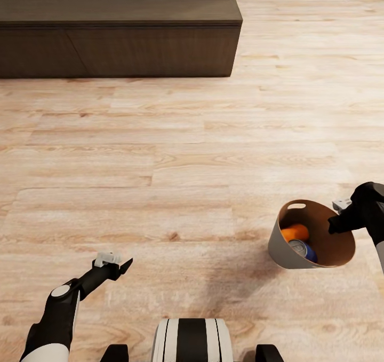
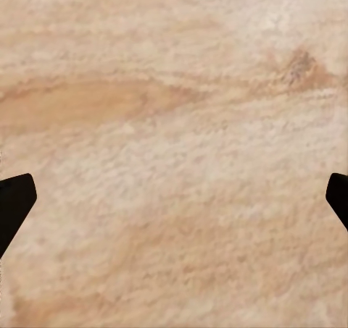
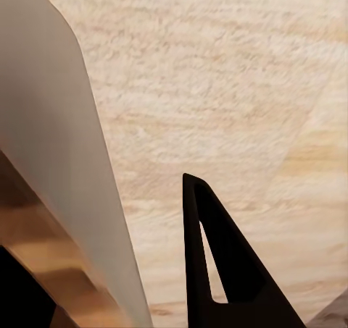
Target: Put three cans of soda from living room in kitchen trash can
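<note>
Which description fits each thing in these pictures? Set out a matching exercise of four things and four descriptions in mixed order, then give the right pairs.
Things:
1. orange can
2. dark blue can
3. long low bench
4. left gripper

Descriptions:
A. against the far wall
B. jaws apart over bare wood floor
C. in the bin, silver top facing the camera
D. in the bin, nearer its handle cut-out

Pairs: 1-D, 2-C, 3-A, 4-B
</note>
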